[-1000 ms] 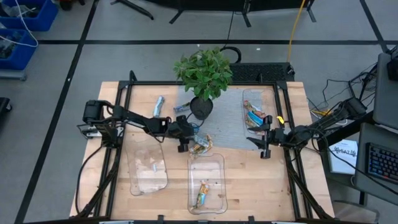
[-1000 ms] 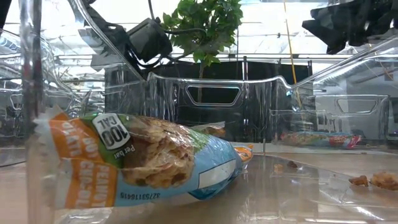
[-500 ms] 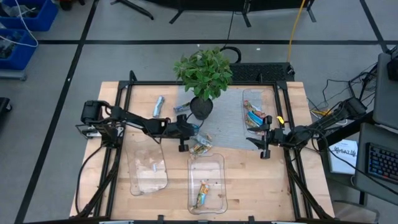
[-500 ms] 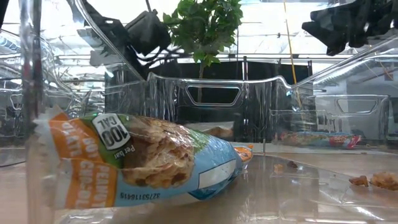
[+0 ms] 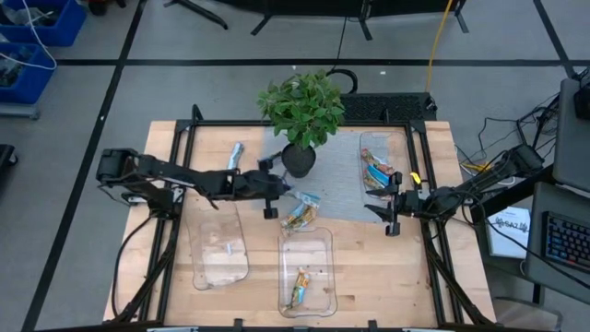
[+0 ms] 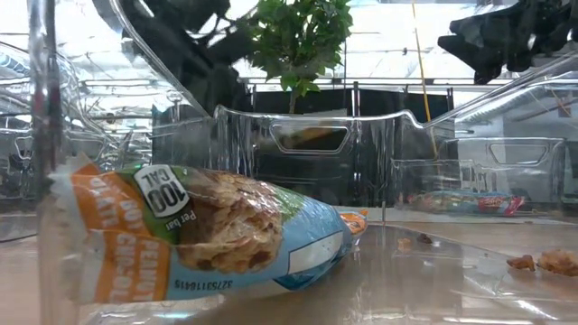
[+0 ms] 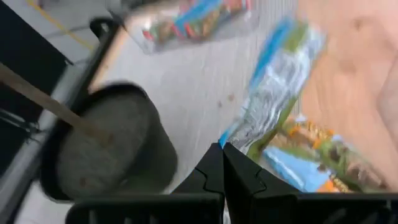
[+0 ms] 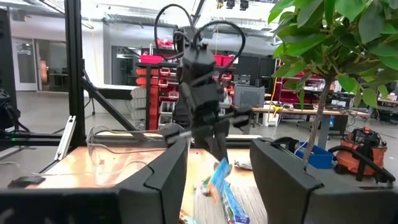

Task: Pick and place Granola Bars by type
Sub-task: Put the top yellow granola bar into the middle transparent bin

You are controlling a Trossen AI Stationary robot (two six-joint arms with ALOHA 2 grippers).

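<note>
Two hands: above worktop (image 5: 442, 277).
Left hand (image 5: 273, 188): fingers clenched on blue granola bar (image 7: 273, 87), lifted beside plant pot (image 5: 298, 160).
Right hand (image 5: 384, 210): fingers spread, unladen.

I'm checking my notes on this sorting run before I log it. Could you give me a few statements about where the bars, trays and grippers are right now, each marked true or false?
1. The left gripper is shut on a blue bar. True.
2. The front middle tray holds no bars. False: one bar lies in it.
3. The right gripper is open and holds nothing. True.
4. The potted plant stands in the front left tray. False: it stands on the grey mat at the back.
5. The tray at the back right has bars in it. True.
</note>
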